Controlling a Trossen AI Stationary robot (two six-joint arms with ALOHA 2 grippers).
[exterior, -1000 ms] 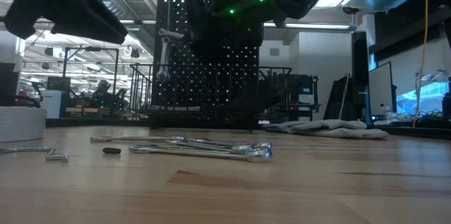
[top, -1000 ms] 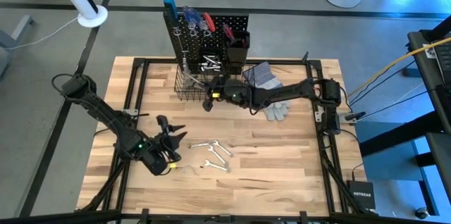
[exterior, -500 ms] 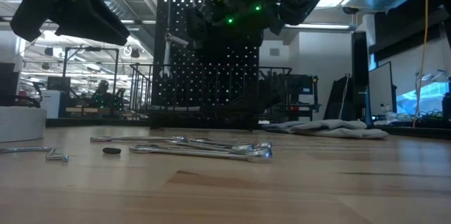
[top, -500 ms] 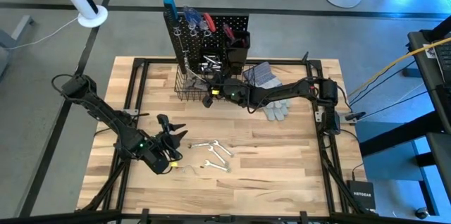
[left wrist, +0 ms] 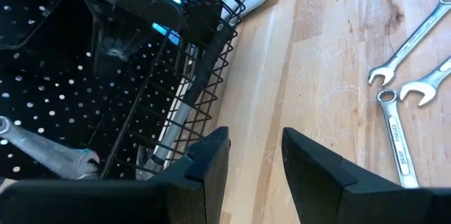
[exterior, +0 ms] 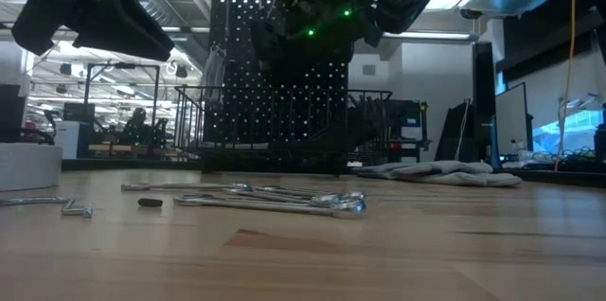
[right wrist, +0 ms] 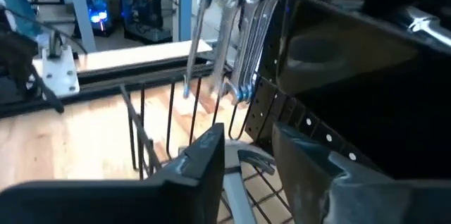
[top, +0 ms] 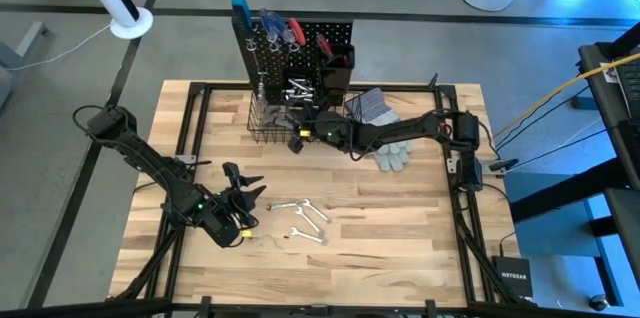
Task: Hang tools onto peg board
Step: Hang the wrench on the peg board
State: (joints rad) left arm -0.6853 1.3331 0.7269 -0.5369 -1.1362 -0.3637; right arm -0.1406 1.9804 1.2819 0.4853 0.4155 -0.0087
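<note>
basket rim under R gripper | jaws apart, empty

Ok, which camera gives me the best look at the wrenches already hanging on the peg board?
The right wrist view: the hanging wrenches fill its middle, close up, against the peg board. The high view shows them only as a small silver cluster. The low view shows one faintly. The left wrist view clearly shows only the end of one.
</note>
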